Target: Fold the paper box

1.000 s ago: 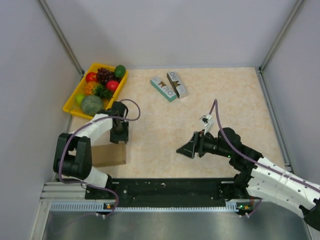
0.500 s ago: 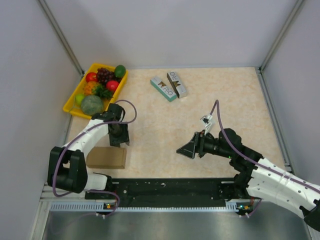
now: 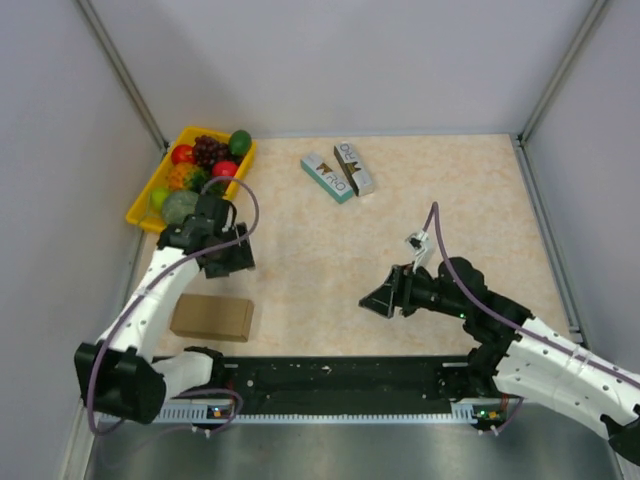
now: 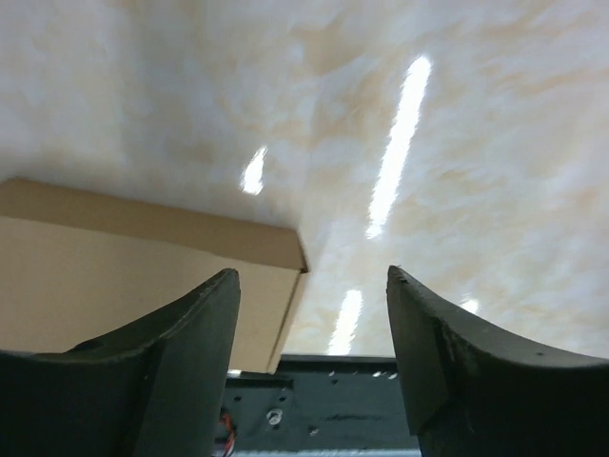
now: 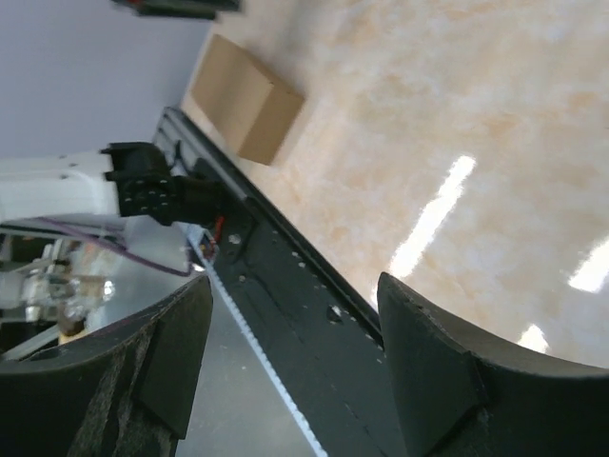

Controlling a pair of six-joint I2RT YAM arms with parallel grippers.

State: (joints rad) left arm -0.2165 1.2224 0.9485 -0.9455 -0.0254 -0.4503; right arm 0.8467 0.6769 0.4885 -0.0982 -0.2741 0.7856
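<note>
Paper box [image 3: 211,318] lies folded shut by the surface's [image 3: 400,230] near left corner; my left fingers [image 4: 186,376] hang apart just beyond it, right fingers [image 5: 433,376] apart too.

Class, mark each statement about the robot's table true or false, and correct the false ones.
1. The paper box lies on the table near the left arm's base. True.
2. The left end effector grips the paper box. False: it is open, holds nothing and is clear of the box.
3. The right end effector is open and empty. True.
4. The two small printed boxes lie inside the yellow tray. False: they lie on the table, to the right of the tray.
</note>
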